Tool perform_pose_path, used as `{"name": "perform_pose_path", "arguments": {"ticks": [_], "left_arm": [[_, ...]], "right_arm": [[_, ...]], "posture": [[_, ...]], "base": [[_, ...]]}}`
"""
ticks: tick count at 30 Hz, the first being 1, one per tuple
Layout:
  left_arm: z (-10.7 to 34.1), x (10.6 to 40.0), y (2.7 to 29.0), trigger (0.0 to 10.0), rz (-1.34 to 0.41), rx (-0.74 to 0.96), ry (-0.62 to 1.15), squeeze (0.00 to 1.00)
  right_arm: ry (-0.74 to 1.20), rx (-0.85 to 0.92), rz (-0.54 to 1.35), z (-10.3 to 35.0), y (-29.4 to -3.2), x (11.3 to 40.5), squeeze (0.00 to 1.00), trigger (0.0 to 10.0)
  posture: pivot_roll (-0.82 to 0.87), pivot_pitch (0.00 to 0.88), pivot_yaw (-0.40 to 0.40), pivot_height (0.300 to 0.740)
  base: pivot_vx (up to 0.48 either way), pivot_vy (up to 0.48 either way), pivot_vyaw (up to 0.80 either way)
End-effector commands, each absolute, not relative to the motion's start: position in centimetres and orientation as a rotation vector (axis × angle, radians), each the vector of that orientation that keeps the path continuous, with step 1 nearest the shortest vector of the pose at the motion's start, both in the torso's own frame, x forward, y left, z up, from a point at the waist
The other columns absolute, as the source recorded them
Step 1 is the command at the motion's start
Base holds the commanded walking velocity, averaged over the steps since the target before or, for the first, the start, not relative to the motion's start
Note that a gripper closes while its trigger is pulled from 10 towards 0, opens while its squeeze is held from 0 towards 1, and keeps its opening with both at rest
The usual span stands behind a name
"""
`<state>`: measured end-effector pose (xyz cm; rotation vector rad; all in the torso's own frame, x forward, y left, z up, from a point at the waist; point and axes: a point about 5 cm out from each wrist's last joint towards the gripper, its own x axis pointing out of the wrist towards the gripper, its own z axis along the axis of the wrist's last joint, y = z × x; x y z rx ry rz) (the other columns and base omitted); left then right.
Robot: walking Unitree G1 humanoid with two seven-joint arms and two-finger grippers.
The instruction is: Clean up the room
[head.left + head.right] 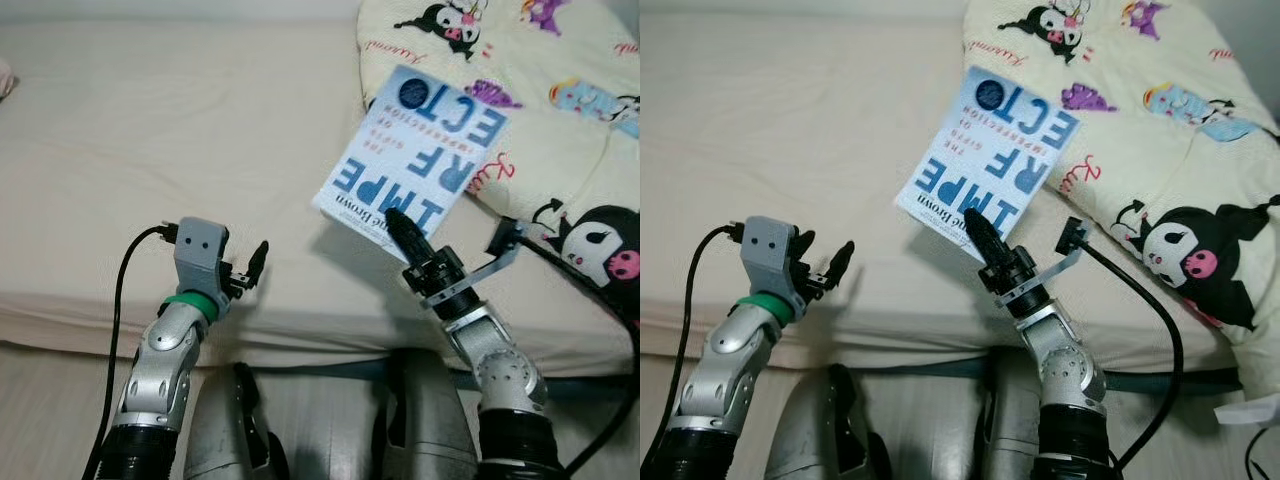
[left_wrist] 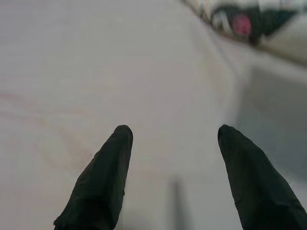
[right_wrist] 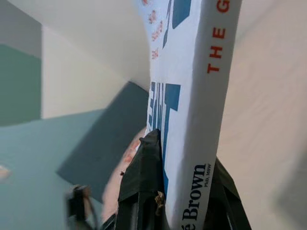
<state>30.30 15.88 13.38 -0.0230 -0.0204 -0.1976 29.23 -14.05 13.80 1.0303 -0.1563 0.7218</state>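
Observation:
A white book with blue lettering (image 1: 415, 150) is held up above the beige bed (image 1: 180, 130), near its front edge. My right gripper (image 1: 397, 225) is shut on the book's lower edge; the right wrist view has the book's spine (image 3: 201, 110) clamped between the two black fingers (image 3: 144, 177). My left gripper (image 1: 255, 265) hovers low over the bed's front edge on the left, open, with nothing between its fingers (image 2: 103, 177).
A cream quilt with cartoon prints (image 1: 530, 90) is bunched on the bed's right side, just behind the book. A black cable (image 1: 1140, 300) runs from the right wrist. My own legs (image 1: 240, 430) stand against the bed's front edge. A pale floor (image 1: 40, 400) lies at lower left.

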Motion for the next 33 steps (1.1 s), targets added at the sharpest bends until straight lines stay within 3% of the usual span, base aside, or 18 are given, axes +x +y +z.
{"name": "perform_pose_path", "arguments": {"ticks": [1, 11, 33], "left_arm": [[13.6, 30.1, 16.2, 10.0, -0.174, -0.051, -0.022, 0.0], [14.1, 29.7, 15.7, 10.0, -0.154, -0.079, -0.024, 0.0], [15.2, 31.0, 13.1, 10.0, -0.215, -0.082, -0.05, 0.0]], "right_arm": [[-0.172, 1.063, 0.744, 14.4, -14.0, 28.8, 0.0, 10.0], [-0.122, 1.043, 0.681, 14.5, -13.7, 28.4, 0.0, 10.0], [-0.123, 1.043, 0.667, 14.9, -13.9, 28.6, 0.0, 10.0]], "posture": [[-0.03, 0.061, 0.048, 0.52], [-0.02, 0.052, 0.029, 0.52], [-0.03, 0.037, 0.029, 0.615]], "base": [[0.0, 0.0, 0.0], [0.0, 0.0, 0.0], [0.0, 0.0, 0.0]]}}
